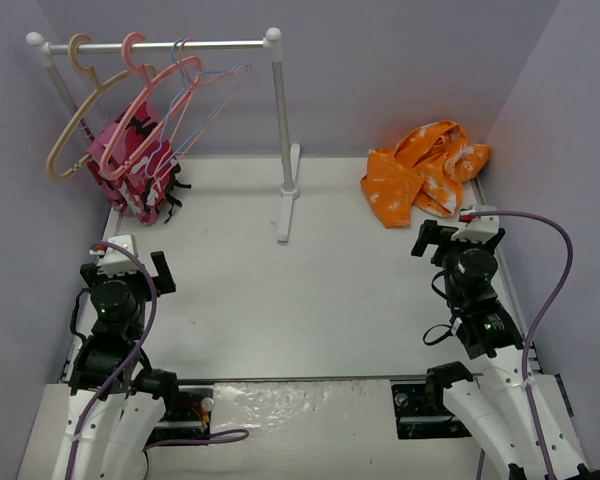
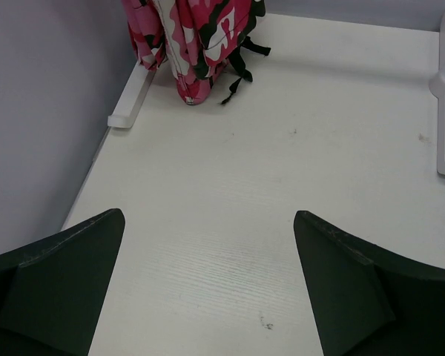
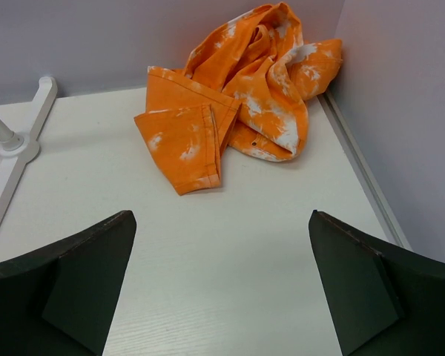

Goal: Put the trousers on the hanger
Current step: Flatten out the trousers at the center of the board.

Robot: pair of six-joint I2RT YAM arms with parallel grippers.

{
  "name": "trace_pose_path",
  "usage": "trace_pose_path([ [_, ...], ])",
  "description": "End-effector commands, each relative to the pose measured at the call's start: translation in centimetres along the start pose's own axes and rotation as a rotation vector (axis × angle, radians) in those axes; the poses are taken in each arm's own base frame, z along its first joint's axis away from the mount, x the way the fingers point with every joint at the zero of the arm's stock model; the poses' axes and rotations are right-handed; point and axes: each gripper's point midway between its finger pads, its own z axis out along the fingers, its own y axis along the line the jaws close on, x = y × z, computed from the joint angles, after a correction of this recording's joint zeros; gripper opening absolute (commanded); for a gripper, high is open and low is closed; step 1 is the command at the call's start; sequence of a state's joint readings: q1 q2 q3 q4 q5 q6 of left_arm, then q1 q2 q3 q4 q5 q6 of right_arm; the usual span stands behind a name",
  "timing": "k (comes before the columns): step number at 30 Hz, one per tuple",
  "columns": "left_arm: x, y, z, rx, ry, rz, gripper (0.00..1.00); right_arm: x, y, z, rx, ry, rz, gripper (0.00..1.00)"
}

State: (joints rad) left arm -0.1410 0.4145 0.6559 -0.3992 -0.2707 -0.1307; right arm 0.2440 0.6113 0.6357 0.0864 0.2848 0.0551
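The orange trousers (image 1: 425, 170) with white blotches lie crumpled on the table at the back right, against the right wall. In the right wrist view the trousers (image 3: 237, 111) are ahead of my right gripper (image 3: 221, 215), which is open, empty and well short of them. The salmon-pink hanger (image 1: 127, 47) hangs by its hook on the white rail at the back left. My left gripper (image 1: 127, 270) is open and empty at the near left; in its wrist view the left gripper (image 2: 208, 215) is over bare table. My right gripper (image 1: 458, 238) sits just in front of the trousers.
A white clothes rail (image 1: 160, 45) stands on a post with a foot (image 1: 288, 190). On it hang a beige hanger (image 1: 70, 120) and thin pink and blue wire hangers (image 1: 195, 100); on the table below is a pink-and-red garment (image 1: 135, 165), also in the left wrist view (image 2: 196, 37). Grey walls enclose the table.
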Motion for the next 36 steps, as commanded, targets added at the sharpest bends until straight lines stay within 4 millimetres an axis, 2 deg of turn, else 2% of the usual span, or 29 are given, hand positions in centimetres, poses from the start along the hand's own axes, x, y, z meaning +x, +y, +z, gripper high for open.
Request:
trace_pose_path([
  [1, -2.5, -0.5, 0.4, 0.017, -0.054, -0.013, 0.97, -3.6, 0.4, 0.7, 0.016, -0.086, 0.058, 1.00],
  [3, -2.5, -0.9, 0.6, 0.027, -0.043, -0.027, 0.97, -3.3, 0.5, 1.1, 0.018, -0.071, 0.069, 1.00],
  [9, -1.6, -3.2, 1.7, 0.111, 0.045, -0.077, 0.97, -0.9, 4.8, 4.0, -0.123, 0.079, 0.126, 1.00],
  [11, -1.3, -3.5, 2.0, 0.114, 0.076, -0.101, 0.97, -0.5, 5.7, 5.8, -0.105, 0.129, 0.181, 1.00],
  [12, -1.1, -3.7, 2.2, 0.118, 0.090, -0.100, 0.97, -0.1, 5.7, 6.8, -0.074, 0.149, 0.206, 1.00],
  [14, -0.9, -4.0, 2.5, 0.125, 0.115, -0.089, 0.97, 2.5, 5.4, 9.1, 0.017, 0.235, 0.224, 1.00],
  [16, -0.8, -3.9, 2.6, 0.122, 0.121, -0.065, 0.97, 2.9, 5.3, 11.0, 0.072, 0.273, 0.281, 1.00],
  [20, -0.4, -3.5, 2.6, 0.105, 0.138, -0.048, 0.97, 7.1, 3.6, 14.8, 0.160, 0.404, 0.336, 1.00],
  [22, -0.5, -3.7, 2.5, 0.119, 0.129, -0.054, 0.97, 10.1, 1.5, 16.6, 0.235, 0.466, 0.335, 1.00],
  [23, -0.5, -3.8, 2.5, 0.124, 0.127, -0.056, 0.97, 10.9, 1.1, 17.2, 0.254, 0.481, 0.320, 1.00],
  [25, -0.6, -3.9, 2.4, 0.131, 0.120, -0.059, 0.97, 11.6, 1.0, 18.7, 0.252, 0.499, 0.279, 1.00],
  [28, -0.7, -4.0, 2.4, 0.137, 0.113, -0.060, 0.97, 14.6, 1.9, 21.0, 0.199, 0.569, 0.235, 1.00],
  [31, -0.7, -4.2, 2.3, 0.147, 0.110, -0.059, 0.97, 15.8, 2.2, 23.3, 0.163, 0.567, 0.212, 1.00],
  [36, -0.6, -4.2, 2.4, 0.151, 0.114, -0.053, 0.97, 16.3, 2.5, 26.5, 0.056, 0.521, 0.264, 1.00],
])
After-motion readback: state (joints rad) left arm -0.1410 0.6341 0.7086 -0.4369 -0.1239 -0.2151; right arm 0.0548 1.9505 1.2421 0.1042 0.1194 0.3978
